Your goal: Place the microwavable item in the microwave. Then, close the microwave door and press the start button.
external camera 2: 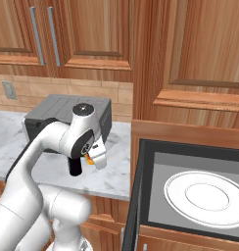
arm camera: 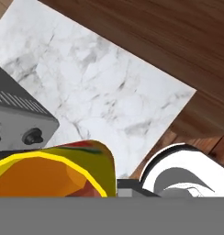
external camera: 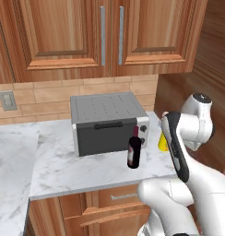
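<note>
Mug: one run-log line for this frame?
mug: lifted off counter, in shut fingers | microwave: open, plate bare | wine bottle: upright by toaster oven

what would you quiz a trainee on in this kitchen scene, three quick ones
1. True or false: the wine bottle lies on its side.
2. What is inside the open microwave? A) a white plate B) a bowl C) a bottle
3. Fill in: the grey two-knob appliance near the yellow mug is a ____ oven.

Key: 1 false, the wine bottle stands upright. 2 A. 3 toaster, the toaster oven.
</note>
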